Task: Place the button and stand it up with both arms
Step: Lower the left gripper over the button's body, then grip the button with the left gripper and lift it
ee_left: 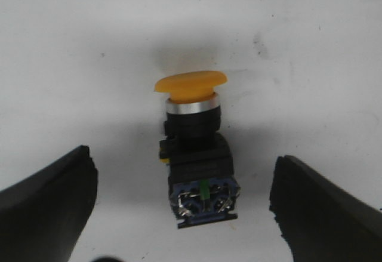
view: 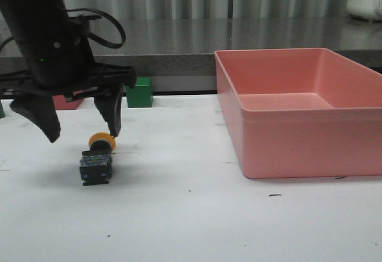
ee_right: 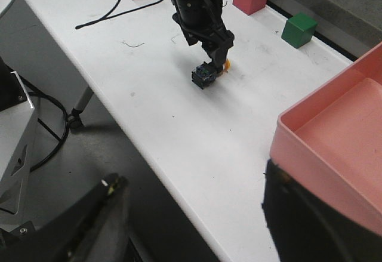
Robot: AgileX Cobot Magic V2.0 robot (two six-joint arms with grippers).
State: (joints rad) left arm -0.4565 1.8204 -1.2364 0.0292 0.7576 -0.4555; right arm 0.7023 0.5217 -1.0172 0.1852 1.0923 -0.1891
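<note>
The left gripper [view: 83, 133] hangs over the white table [view: 191, 214] with its two black fingers [ee_left: 45, 205] spread wide, holding nothing. The button [view: 96, 159] lies on its side on the table below and between the fingertips, clear of both in the left wrist view, its yellow cap [ee_left: 190, 84] pointing away from the robot and its bluish base [ee_left: 204, 202] toward it. In the front view the gripper's right-hand finger ends just above the cap, and whether it touches cannot be told there. The right gripper [ee_right: 191, 226] shows only in its own wrist view, fingers wide apart and empty, near the table's edge beside the pink bin [view: 298, 110], whose corner one finger partly covers. Behind the left arm [view: 45, 29] a green cube [view: 139, 92] stands in plain sight, and a red cube [view: 67, 101] is mostly hidden.
</note>
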